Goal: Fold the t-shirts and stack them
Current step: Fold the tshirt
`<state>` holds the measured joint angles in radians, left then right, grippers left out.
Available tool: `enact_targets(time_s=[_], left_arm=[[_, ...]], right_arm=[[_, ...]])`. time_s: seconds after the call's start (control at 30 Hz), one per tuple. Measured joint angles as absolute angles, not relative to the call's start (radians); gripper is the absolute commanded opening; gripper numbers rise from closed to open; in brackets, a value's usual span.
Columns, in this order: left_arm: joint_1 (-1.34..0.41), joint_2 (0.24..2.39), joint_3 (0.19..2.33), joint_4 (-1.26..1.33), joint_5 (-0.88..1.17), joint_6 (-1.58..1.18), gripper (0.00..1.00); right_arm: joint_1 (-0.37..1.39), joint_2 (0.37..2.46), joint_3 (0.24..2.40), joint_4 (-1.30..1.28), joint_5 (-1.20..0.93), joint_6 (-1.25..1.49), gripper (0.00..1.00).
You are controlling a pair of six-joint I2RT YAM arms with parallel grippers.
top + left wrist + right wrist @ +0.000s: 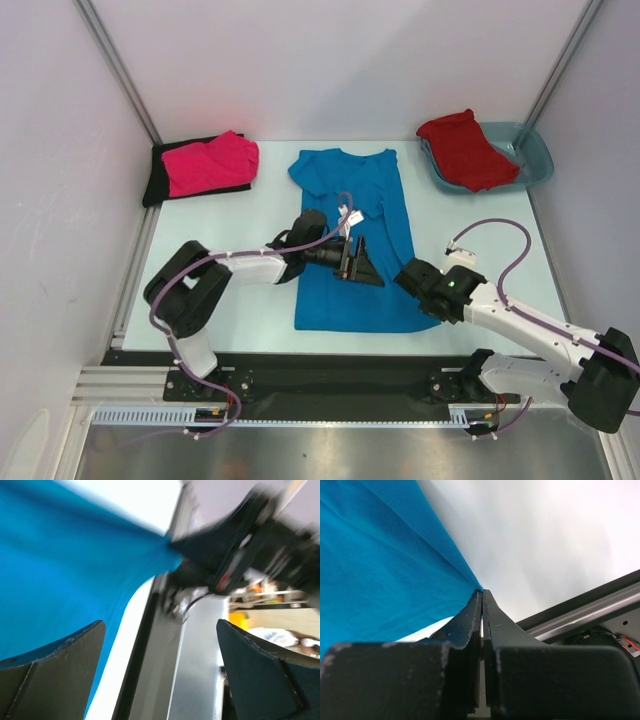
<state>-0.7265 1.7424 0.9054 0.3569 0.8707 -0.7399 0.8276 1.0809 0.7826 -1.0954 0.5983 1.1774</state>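
Arm bases (205,385) sat nearest, at the table (260,310) edge; beyond, blue t-shirt (350,185) lay spread mid-table, presumably for folding; left gripper (362,266) hovered over it, jaws wide, empty; right gripper (408,274) pinched its near right hem corner; pink t-shirt (210,163) lay folded on black t-shirt (155,182), far left, likely the stack; red t-shirt (465,150) lay unfolded in tub (538,160). Left wrist: fingers (55,670) splayed, view blurred. Right wrist: fingers (465,625) clamped on blue cloth edge; no readable writing anywhere.

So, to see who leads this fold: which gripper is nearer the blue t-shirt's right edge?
Right. The right gripper is shut on the right edge of the blue t-shirt; the left gripper hangs open over the shirt's middle.
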Motion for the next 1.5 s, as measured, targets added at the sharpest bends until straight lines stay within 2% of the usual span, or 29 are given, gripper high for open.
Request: enact_targets(time_s=[0.17,0.43,0.6,0.9,1.13,1.5], left_arm=[[-0.739,1.922,0.97,0.681,0.898,-0.947,1.0],[-0.815,2.247,1.036,1.05,0.863,-1.235,1.0],[-0.845,2.313,1.088,1.202,0.826,-1.348,1.0],[-0.851,2.316,1.088,1.262,0.781,-1.438,1.0],[-0.851,2.266,1.044,1.258,0.751,-1.369,1.0],[-0.88,2.308,1.139,1.214,0.715,-1.336,1.0]], right_arm=[[0.828,1.068,0.782,-1.094,0.599,1.177,0.0],[0.825,1.047,0.782,-1.094,0.614,1.176,0.0],[0.82,1.043,0.782,-1.092,0.614,1.173,0.0],[0.816,1.043,0.778,-1.083,0.614,1.166,0.0],[0.816,1.043,0.771,-1.072,0.612,1.166,0.0],[0.819,1.043,0.768,-1.063,0.612,1.152,0.0]])
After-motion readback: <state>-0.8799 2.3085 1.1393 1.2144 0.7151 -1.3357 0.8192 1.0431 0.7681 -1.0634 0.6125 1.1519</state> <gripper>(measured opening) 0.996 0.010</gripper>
